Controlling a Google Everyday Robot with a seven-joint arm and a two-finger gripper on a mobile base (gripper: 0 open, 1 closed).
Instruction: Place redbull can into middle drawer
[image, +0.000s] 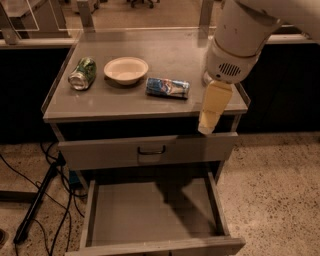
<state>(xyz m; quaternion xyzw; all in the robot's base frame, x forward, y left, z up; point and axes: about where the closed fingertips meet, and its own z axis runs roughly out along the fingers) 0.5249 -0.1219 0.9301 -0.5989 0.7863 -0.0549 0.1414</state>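
The redbull can (168, 87) lies on its side on the cabinet top (100, 102), right of centre. The middle drawer (150, 220) is pulled out below, and its flat grey floor is bare. My gripper (207, 122) hangs from the large white arm (235, 40), pointing down over the cabinet's front right edge. It is to the right of the can, a little nearer the front, and apart from it. It holds nothing that I can see.
A dented green can (82, 73) lies at the top's left, with a cream bowl (126, 70) beside it. The shut top drawer front with a dark handle (151, 150) sits above the open drawer. Black cables and a stand leg (37, 200) lie on the floor at left.
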